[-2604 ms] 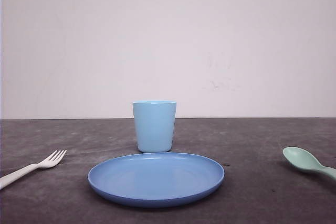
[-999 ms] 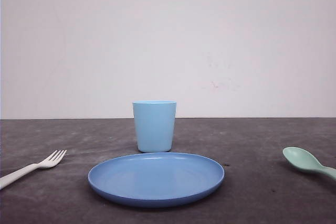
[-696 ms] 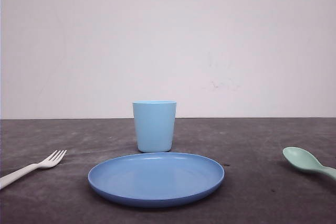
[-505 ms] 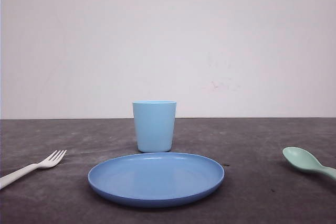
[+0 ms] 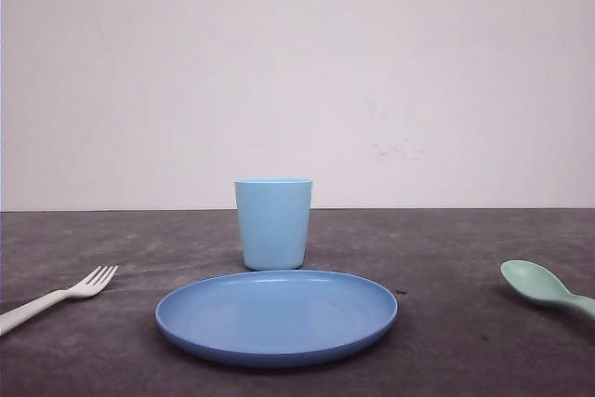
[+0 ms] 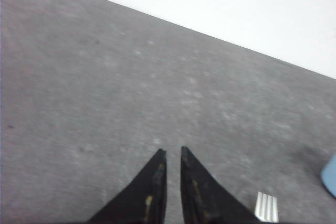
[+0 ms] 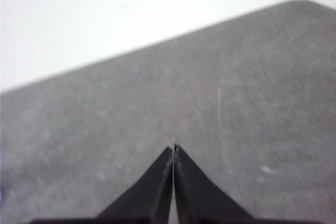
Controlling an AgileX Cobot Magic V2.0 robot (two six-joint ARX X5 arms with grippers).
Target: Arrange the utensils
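The round blue plastic plate (image 5: 276, 316) in the middle of the dark grey table (image 5: 446, 341) and the light blue plastic cup (image 5: 273, 223) behind it look empty. The small white plastic fork (image 5: 58, 297) lies far left and the mint-green plastic spoon (image 5: 544, 286) far right, both near the picture's edge. The left claw (image 6: 170, 157) is nearly pressed together and the right claw (image 7: 172, 149) fully, both holding nothing, so I think they could push these thin, flat things away unless they spread first.

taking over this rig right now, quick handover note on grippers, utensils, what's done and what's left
Left gripper: fingers nearly together, holding nothing, over bare table.
Right gripper: fingers together, holding nothing, over bare table.
Fork: flat on the table left of the plate, untouched.
Spoon: flat on the table right of the plate, untouched.
Cup: upright behind the plate.
Done: nothing yet.
Left: pick up the fork and spoon and put them in order.
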